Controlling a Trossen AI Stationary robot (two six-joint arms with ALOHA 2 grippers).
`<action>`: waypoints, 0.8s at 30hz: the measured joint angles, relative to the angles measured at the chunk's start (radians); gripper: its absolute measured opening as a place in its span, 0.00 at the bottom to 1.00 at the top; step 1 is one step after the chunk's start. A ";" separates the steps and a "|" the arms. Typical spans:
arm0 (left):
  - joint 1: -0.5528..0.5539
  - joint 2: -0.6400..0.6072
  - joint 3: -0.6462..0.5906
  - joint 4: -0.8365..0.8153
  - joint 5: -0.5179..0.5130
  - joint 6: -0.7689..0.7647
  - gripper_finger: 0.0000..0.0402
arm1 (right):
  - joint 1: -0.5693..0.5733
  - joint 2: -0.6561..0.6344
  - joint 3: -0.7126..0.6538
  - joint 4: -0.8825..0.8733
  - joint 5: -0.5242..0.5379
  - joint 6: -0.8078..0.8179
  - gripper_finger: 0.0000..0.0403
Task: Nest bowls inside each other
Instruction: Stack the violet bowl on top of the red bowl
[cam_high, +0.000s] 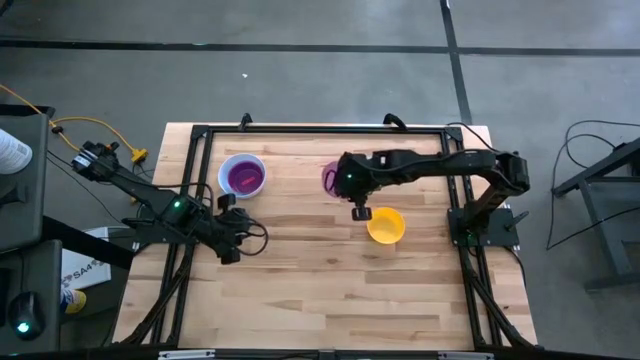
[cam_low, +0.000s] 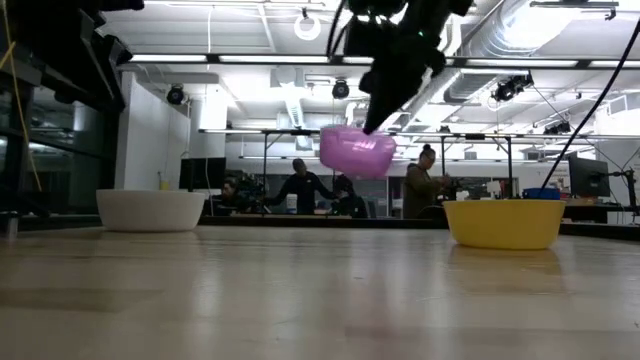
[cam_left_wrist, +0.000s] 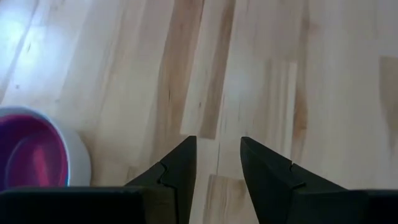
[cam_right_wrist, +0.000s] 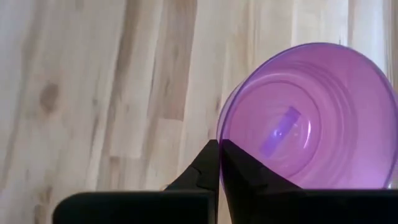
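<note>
Closest to the right wrist camera we find the right gripper (cam_right_wrist: 219, 163) clenched on the rim of the purple bowl (cam_right_wrist: 309, 118), its fingers pinched together with the wall between them. From the low view we note that this bowl (cam_low: 357, 152) hangs tilted and clear of the table (cam_low: 320, 300), so we judge the step in hand to be the carry of a lifted bowl toward a receiving one.

From above, the white bowl (cam_high: 242, 175) sits toward the left and already shows a coloured bowl inside it; we cannot tell from these views how many. The yellow bowl (cam_high: 386, 225) stands alone, just beside the right gripper (cam_high: 360, 212).

The left gripper (cam_left_wrist: 217, 168) waits released over bare wood near the white bowl, holding nothing.

Our assessment of the next move: bring the purple bowl level above its receiver, centre it, lower it and release. A tilted release risks a bowl seating askew.
</note>
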 joint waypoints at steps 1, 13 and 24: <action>-0.012 0.000 0.000 -0.012 -0.001 -0.010 0.30 | 0.000 0.012 0.018 -0.005 -0.012 0.000 0.01; -0.299 0.000 0.000 -0.062 -0.104 -0.224 0.16 | 0.029 0.371 0.391 -0.144 -0.030 -0.133 0.01; -0.452 0.000 0.000 -0.109 -0.119 -0.420 0.16 | 0.053 0.561 0.803 -0.206 -0.033 -0.206 0.01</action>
